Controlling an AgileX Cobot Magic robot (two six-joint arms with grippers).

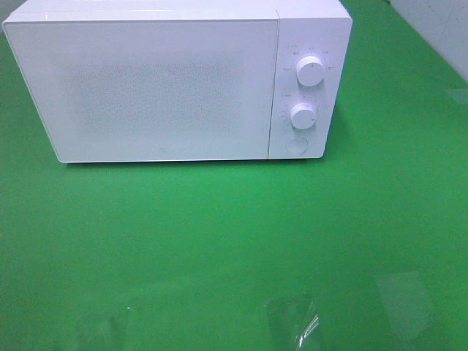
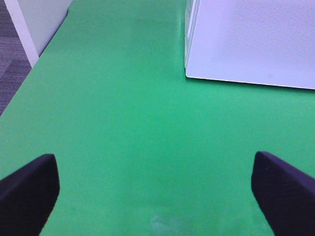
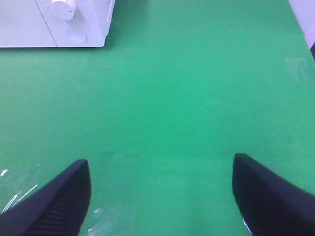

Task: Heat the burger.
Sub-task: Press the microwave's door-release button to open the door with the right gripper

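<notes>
My left jaws and right jaws hang spread wide, holding nothing, over the green table (image 2: 123, 123). The microwave (image 1: 168, 88) stands shut. I see no burger in any view; it may be inside, so I can't judge how much heating remains.

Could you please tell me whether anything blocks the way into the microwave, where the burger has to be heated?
Yes: the microwave's door is shut, closing off the inside. The burger itself shows in no view. The left gripper and right gripper are open and empty.
</notes>
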